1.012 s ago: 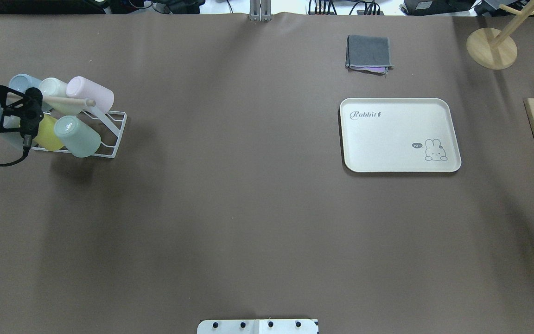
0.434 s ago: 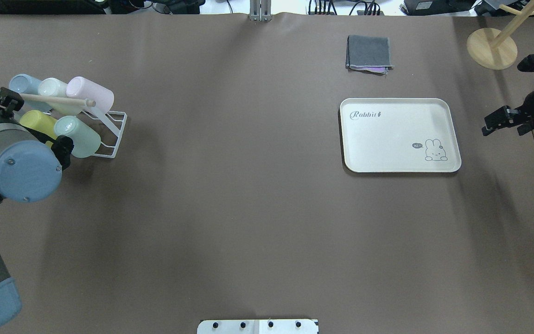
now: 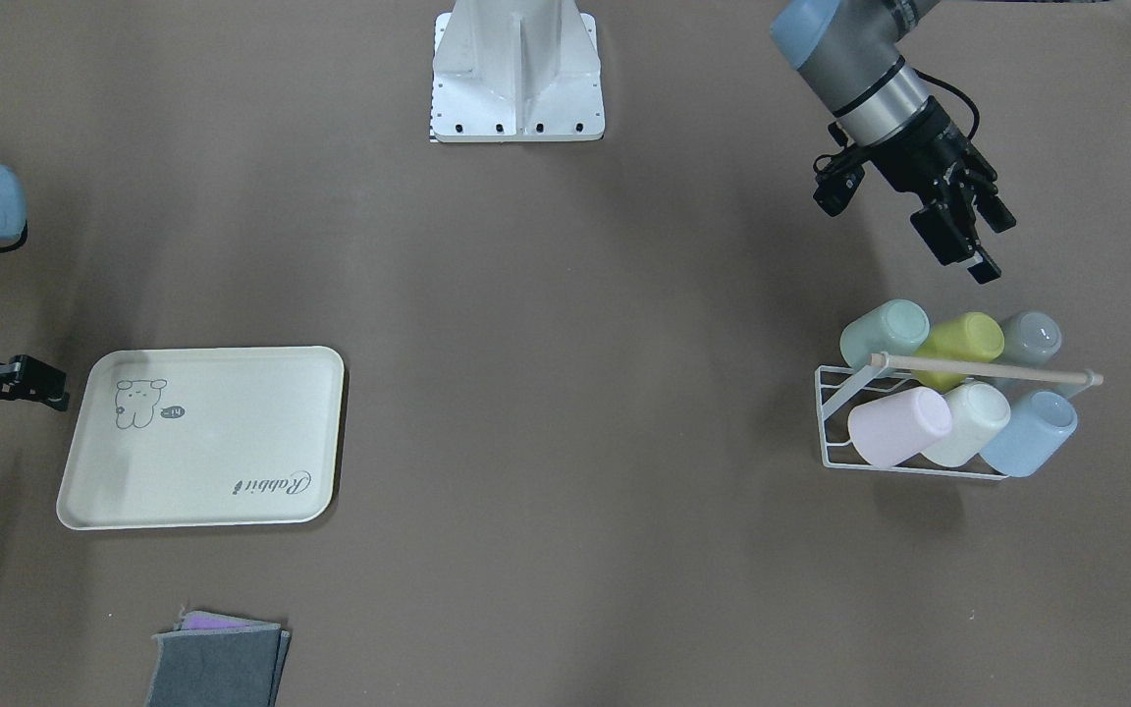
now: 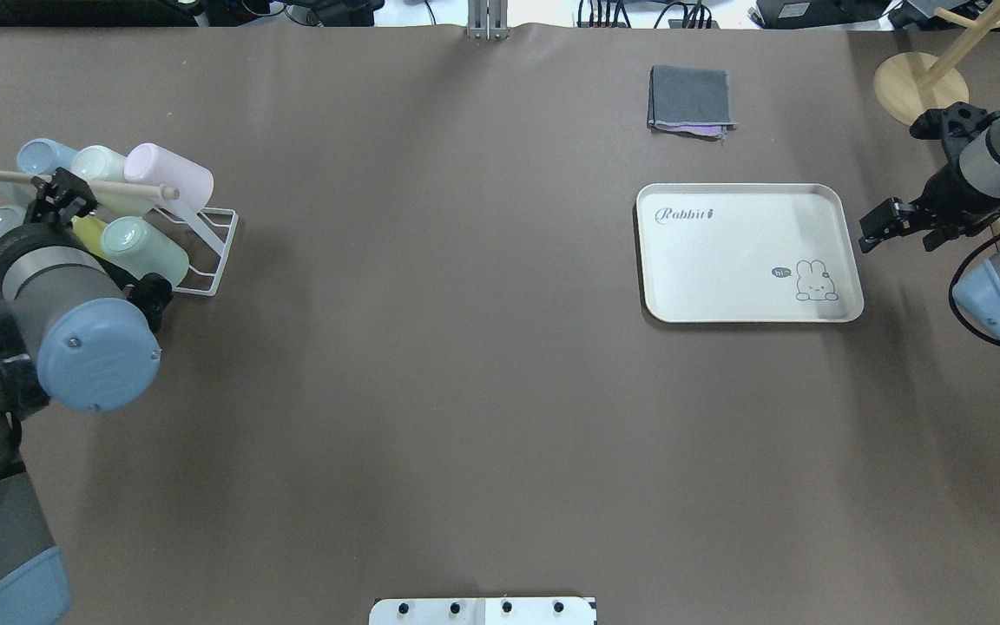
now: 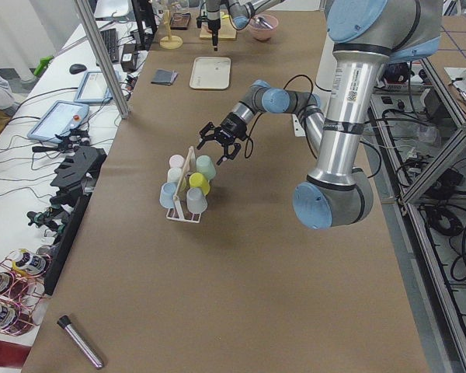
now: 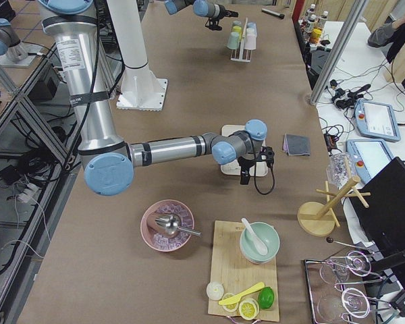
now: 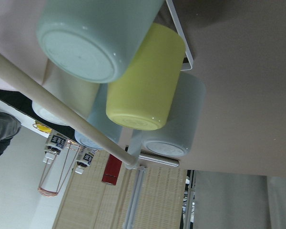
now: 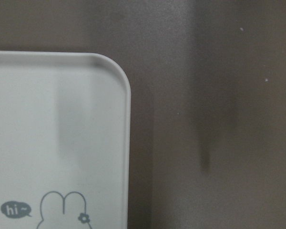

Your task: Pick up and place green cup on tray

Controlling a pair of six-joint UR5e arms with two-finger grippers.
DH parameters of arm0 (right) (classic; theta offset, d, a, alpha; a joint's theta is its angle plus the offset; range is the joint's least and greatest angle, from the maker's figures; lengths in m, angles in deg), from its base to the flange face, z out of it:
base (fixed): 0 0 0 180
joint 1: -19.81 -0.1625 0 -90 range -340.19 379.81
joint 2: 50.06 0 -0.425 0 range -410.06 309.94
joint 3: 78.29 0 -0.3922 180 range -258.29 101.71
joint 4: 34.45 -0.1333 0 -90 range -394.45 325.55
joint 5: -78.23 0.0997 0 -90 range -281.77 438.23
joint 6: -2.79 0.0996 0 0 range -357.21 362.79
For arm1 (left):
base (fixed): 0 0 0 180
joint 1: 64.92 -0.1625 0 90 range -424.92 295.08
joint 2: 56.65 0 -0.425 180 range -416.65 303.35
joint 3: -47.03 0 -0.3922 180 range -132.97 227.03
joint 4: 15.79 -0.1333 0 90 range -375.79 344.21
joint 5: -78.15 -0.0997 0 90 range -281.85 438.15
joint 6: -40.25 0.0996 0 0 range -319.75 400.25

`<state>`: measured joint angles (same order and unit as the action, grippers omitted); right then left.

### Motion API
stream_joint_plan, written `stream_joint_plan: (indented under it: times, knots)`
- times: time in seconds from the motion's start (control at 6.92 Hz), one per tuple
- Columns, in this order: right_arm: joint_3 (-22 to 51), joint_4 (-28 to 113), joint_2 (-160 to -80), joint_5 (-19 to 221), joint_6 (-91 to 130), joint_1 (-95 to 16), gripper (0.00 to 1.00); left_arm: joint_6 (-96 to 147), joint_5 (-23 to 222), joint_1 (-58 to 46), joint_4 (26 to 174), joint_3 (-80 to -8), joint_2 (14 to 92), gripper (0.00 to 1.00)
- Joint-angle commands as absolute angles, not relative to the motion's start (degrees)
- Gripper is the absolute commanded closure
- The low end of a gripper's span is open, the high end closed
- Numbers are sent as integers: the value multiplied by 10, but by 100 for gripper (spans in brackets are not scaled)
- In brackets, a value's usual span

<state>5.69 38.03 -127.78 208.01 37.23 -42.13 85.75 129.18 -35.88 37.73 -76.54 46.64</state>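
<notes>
The green cup (image 3: 885, 332) lies on its side in a white wire rack (image 3: 835, 412), at the end of the row nearest the robot; it also shows from overhead (image 4: 148, 256) and close up in the left wrist view (image 7: 90, 38). My left gripper (image 3: 986, 245) is open and empty, tilted towards the rack, a short way from the green cup on the robot's side. The cream tray (image 4: 726, 260) lies flat and empty. My right gripper (image 4: 904, 233) hangs just beyond the tray's right rim (image 8: 126, 143), points down and looks open and empty.
The rack has a wooden handle bar (image 3: 983, 368) and holds yellow-green (image 3: 963, 344), pink (image 3: 897, 424), cream, grey and pale blue cups. A folded grey cloth (image 4: 691, 100) and a wooden stand (image 4: 921, 87) are beyond the tray. A pink bowl (image 6: 167, 226) and cutting board (image 6: 229, 270) are at the right end.
My left arm has swung round by the rack, and its gripper is still open near the cups. My right arm has come in from the right edge to the tray's right rim. No cup has moved.
</notes>
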Motion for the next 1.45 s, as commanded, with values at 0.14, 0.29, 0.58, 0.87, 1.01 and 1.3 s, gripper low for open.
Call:
stream_joint_plan:
  times: [0.14, 0.29, 0.58, 0.87, 1.01, 1.3]
  knots:
    - [20, 380, -1256, 2080, 373, -398, 0, 935, 1233, -412, 384, -690, 531, 3]
    - [13, 379, -1251, 2080, 373, -394, 0, 946, 1229, -422, 384, -690, 531, 3]
    - [10, 379, -1249, 2080, 373, -393, 24, 936, 1203, -437, 383, -680, 530, 3]
    - [10, 379, -1248, 2080, 373, -393, 43, 916, 1202, -447, 381, -667, 529, 3]
    - [10, 379, -1248, 2080, 373, -392, 46, 912, 1184, -448, 381, -660, 527, 3]
    - [6, 379, -1244, 2080, 373, -392, 47, 872, 1181, -450, 381, -628, 528, 3]
